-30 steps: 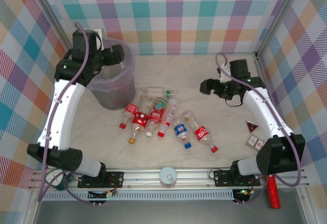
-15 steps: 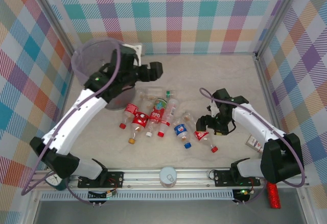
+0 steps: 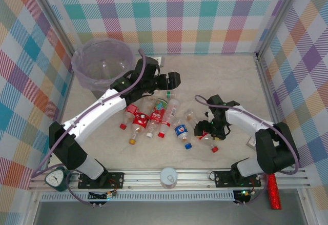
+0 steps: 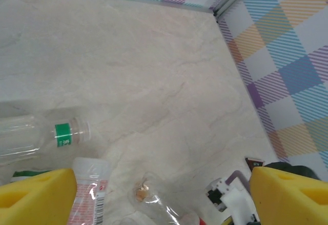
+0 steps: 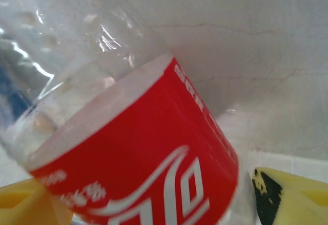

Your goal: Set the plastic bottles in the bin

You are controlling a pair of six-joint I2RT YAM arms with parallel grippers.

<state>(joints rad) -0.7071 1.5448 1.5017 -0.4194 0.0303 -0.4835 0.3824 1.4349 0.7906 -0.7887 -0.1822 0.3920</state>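
A red-labelled plastic bottle lies on the table, right of its middle, between the fingers of the right hand; whether they squeeze it cannot be told. More bottles lie clustered mid-table. Above their far edge hangs the left hand, fingers spread wide, empty. The bin stands in the far left corner.

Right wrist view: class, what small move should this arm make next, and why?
Probably close the jaws of the right gripper: the red-labelled bottle lies between its yellow pads, which look open, with a slight gap on one side.
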